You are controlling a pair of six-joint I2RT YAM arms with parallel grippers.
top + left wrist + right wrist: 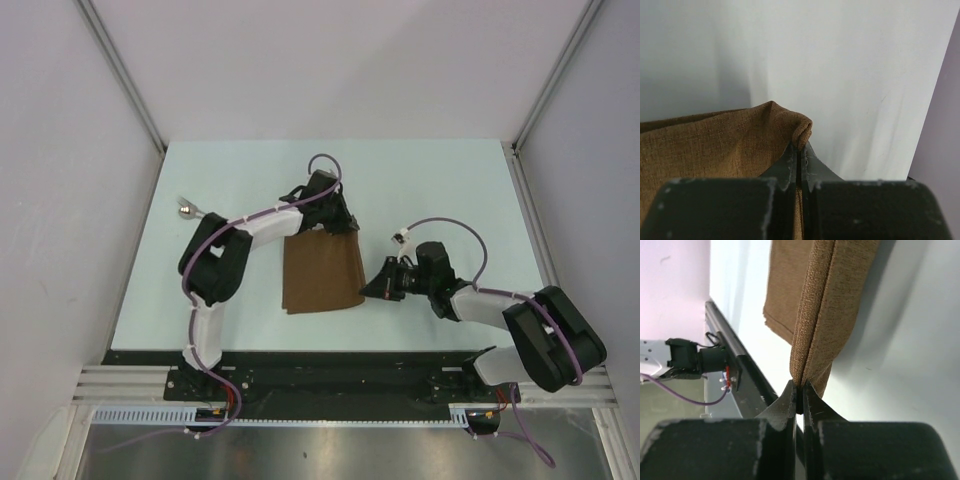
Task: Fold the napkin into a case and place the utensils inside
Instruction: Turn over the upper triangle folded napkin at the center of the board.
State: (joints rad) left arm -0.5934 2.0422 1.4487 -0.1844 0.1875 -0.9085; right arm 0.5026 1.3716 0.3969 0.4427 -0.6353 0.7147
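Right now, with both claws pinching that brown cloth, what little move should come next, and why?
The left gripper pinches the napkin's far right corner, the right gripper its near right edge. So probably: lay that edge down to the right and open both grippers, to leave the napkin flat.

utensil (186, 209) too small to identify, napkin (705, 145) cut off by wrist views' edges, far corner hidden under left gripper (342, 228)

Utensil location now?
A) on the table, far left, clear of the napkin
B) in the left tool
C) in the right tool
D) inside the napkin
A: the utensil lies on the table at far left, apart from the napkin; left tool and right tool pinch only cloth.
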